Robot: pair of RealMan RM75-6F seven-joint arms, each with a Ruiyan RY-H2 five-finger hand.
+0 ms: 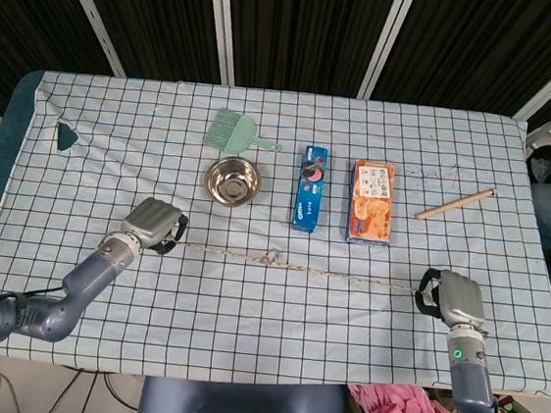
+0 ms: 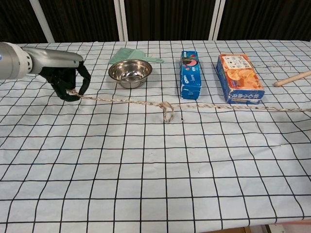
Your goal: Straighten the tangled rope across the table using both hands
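Note:
A beige braided rope [image 1: 299,265] [image 2: 121,100] runs almost straight across the checked table, with one small loop left at its middle [image 1: 271,258] [image 2: 167,110]. My left hand [image 1: 151,224] [image 2: 68,81] grips the rope's left end, fingers curled around it. My right hand [image 1: 451,297] holds the right end near the table's right front; it lies outside the chest view, where the rope runs off the right edge [image 2: 301,110].
Behind the rope stand a steel bowl [image 1: 232,179] [image 2: 129,73], a green brush [image 1: 232,131], a blue biscuit pack [image 1: 309,186] [image 2: 190,67] and an orange box [image 1: 372,201] [image 2: 239,77]. A wooden stick [image 1: 456,203] lies at the far right. A dark scrap [image 1: 66,135] sits far left.

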